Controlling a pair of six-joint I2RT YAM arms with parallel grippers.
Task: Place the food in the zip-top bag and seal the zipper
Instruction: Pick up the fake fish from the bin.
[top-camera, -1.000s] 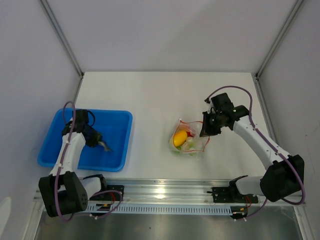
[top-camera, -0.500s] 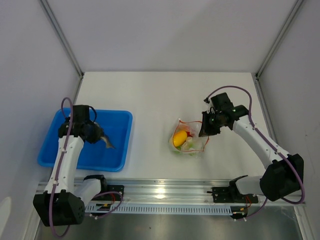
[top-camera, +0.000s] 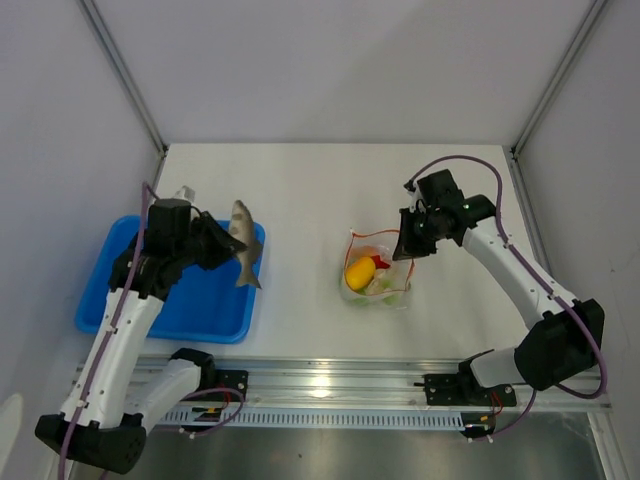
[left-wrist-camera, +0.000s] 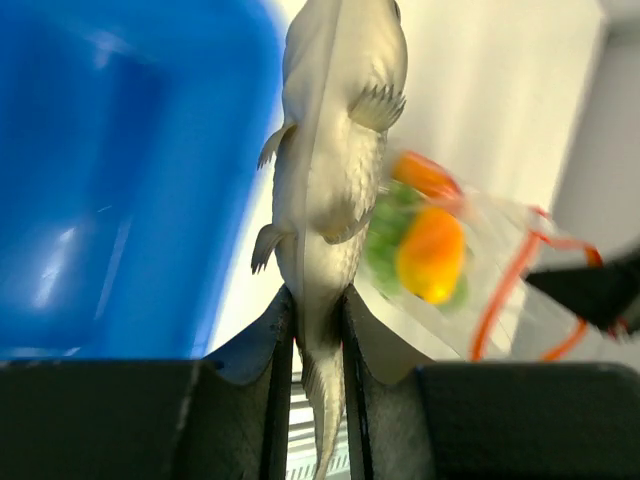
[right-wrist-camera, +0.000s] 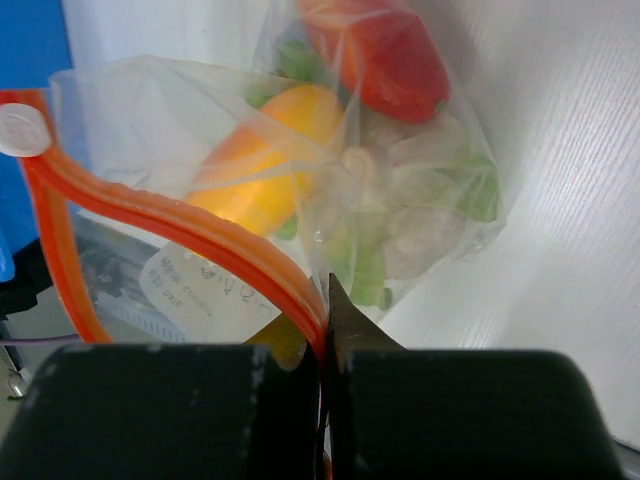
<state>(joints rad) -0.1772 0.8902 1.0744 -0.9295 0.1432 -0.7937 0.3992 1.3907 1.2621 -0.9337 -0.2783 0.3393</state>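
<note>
Grey fish (top-camera: 243, 255) mid-air, zip-top bag (top-camera: 380, 285) part-loaded on the desk (top-camera: 320, 190).
Clamped it near the tail in the left claw (left-wrist-camera: 316, 312), up over the rim of the blue tray (top-camera: 110, 300); pinched the red zipper (right-wrist-camera: 180, 225) tight in the closed right claw (right-wrist-camera: 326, 300), prob to prop the mouth open for the drop.

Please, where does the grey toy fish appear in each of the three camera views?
Top external: grey fish left of centre, over the blue tray's right edge.
Left wrist: grey fish in the centre, pinched by the left gripper.
Right wrist: not in it.
Shared landmark: the zip-top bag.
</note>
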